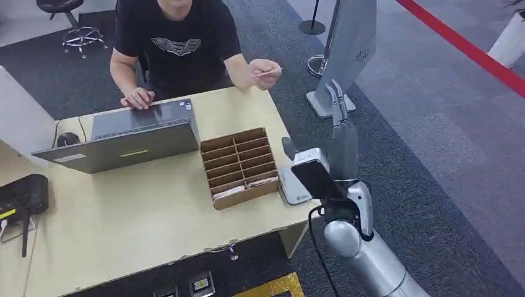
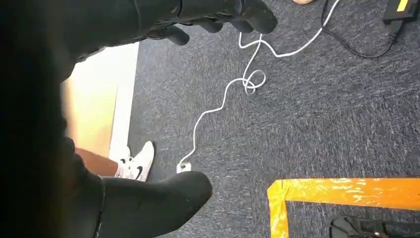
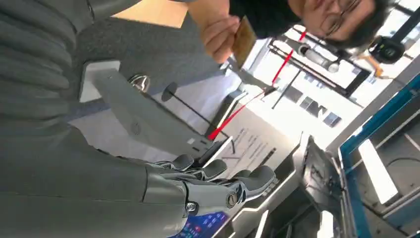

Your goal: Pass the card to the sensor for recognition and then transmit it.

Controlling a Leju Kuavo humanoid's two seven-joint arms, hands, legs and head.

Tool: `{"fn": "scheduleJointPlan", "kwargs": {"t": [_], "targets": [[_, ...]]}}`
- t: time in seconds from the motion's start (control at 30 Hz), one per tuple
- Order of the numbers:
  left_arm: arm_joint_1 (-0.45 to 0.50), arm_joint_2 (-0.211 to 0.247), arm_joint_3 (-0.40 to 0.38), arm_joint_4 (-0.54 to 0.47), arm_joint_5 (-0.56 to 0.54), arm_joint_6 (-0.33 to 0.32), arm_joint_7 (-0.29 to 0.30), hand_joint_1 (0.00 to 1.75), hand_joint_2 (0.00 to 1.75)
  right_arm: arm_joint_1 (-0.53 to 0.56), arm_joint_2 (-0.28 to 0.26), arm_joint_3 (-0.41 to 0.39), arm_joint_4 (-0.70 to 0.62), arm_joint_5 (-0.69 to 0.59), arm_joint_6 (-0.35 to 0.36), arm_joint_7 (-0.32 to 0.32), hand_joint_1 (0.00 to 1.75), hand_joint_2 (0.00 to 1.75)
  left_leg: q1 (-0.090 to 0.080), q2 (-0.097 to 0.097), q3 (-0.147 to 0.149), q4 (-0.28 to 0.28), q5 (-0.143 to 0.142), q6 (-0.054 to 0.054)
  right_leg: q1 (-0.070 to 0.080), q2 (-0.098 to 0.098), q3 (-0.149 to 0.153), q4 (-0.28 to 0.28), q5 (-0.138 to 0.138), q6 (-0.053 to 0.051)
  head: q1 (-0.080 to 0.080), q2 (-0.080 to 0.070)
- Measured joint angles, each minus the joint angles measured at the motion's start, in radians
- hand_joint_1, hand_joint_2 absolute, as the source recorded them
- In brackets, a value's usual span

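Presently the right robot hand (image 1: 337, 105) is raised beyond the table (image 1: 148, 210) edge, fingers straight and apart, holding nothing. A person's hand (image 1: 265, 73) pinches the card (image 1: 267, 72) just beyond it, not touching. The left robot hand (image 2: 218, 12) hangs over carpet, fingers open, holding nothing.

You are looking down on a pale wooden table (image 1: 142, 216) set on dark grey carpet (image 1: 433, 142), with a red barrier belt running diagonally above the floor at the far right. A black stool on a chrome wheeled base (image 1: 74, 25) stands behind the table at the upper left, and a grey standing panel on a flat base (image 1: 347, 49) rises just beyond the table's right end. Down on the carpet you can see a loose white cable (image 2: 233, 94) and an orange taped corner (image 2: 346, 193).
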Motion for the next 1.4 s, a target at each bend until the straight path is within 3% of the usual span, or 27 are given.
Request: {"fn": "scheduleJointPlan", "kwargs": {"t": [0.2,0.43,0.6,0.73,0.97,1.4], "targets": [[0.0,0.0,0.001,0.0,-0.014,0.0,-0.003,0.0,1.75,-0.061,0.0,0.119,0.03,0.031,0.0,-0.012,0.0,1.75,0.0,0.0,-0.001,0.0,0.0,0.0,0.0,0.0,0.0,0.0,0.0,0.0,0.0,0.0],[0.0,-0.004,0.012,0.0,-0.077,0.0,-0.023,0.0,1.75,-0.157,0.052,0.204,0.187,0.31,0.001,0.0,0.0,1.75,0.0,-0.001,-0.001,0.0,0.001,0.0,0.0,0.0,-0.001,0.0,0.0,0.0,0.0,0.0],[-0.004,-0.006,0.011,0.0,-0.105,-0.019,-0.028,0.0,1.75,-0.218,0.064,0.232,0.301,0.584,0.001,0.175,0.0,1.75,0.0,-0.001,-0.001,0.0,0.001,0.0,0.0,0.0,-0.001,0.0,0.0,0.0,0.0,0.0],[-0.01,-0.005,0.008,0.0,-0.108,-0.029,-0.019,0.0,1.75,-0.259,0.063,0.258,0.386,0.663,0.001,0.256,0.0,1.75,0.0,-0.001,-0.001,0.0,0.001,0.0,0.0,0.0,-0.001,0.0,0.0,0.0,0.0,0.0],[-0.013,-0.002,-0.002,0.0,-0.105,-0.028,-0.004,0.0,1.75,-0.336,0.058,0.328,0.534,0.75,0.01,0.354,0.0,1.75,0.0,-0.001,-0.001,0.0,0.001,0.0,0.0,-0.001,-0.001,0.0,0.0,0.0,0.0,0.0],[-0.015,0.003,-0.01,0.0,-0.083,-0.018,-0.002,0.0,1.75,-0.402,0.058,0.417,0.663,0.746,0.022,0.405,0.0,1.75,0.0,-0.001,-0.002,0.0,0.001,0.0,0.0,0.0,-0.002,0.0,0.0,0.0,0.0,0.0]]}}
